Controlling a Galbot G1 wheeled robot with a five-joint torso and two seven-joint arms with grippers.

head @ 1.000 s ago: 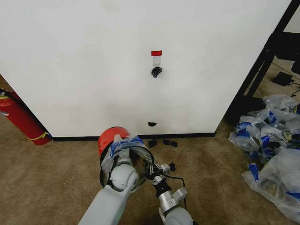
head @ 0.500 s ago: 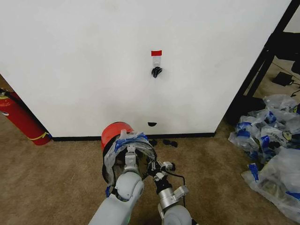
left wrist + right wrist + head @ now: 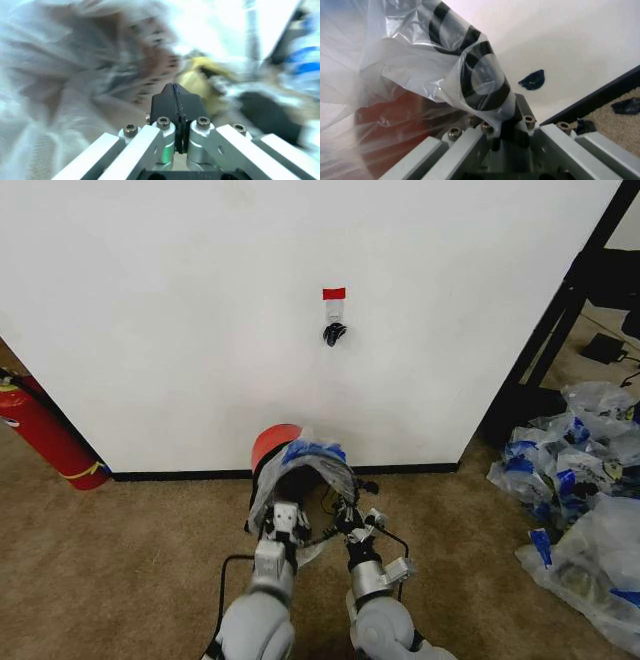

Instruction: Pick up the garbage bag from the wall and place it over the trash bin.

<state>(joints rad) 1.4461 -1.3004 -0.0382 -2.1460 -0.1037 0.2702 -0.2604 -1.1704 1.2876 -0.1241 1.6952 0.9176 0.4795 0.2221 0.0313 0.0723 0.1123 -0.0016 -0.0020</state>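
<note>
Down at the foot of the wall (image 3: 150, 310), just out from its black baseboard, you've got the garbage bag (image 3: 300, 465) draped over the mouth of the trash bin (image 3: 275, 442), which is tipped so its red base faces the wall and its dark opening faces you. Your left gripper (image 3: 277, 520) sits at the near lower edge of the bag's mouth; in its wrist view the black fingers (image 3: 174, 100) are pressed flat together, and whether any film is caught between them I can't say. Your right gripper (image 3: 352, 515) is at the right-hand edge of the mouth, and there the wrist view shows its jaws pinched on a gathered fold of bag film with dark print on it. Treat this bag as nearly weightless, limp and slick: it crinkles, balloons and clings, keeps no shape of its own, and would likely tear or slip free if you tug hard. Your best hold, I'd judge, is a bunched fold at the rim or a handle loop, not a single flat layer. The bin looks rigid and light, mesh-sided and round, so it may roll on the short brown carpet (image 3: 120, 570). Up on the wall the small hook (image 3: 334, 333) hangs under its red tape strip (image 3: 333, 293), with a dark, crumpled item on it.
</note>
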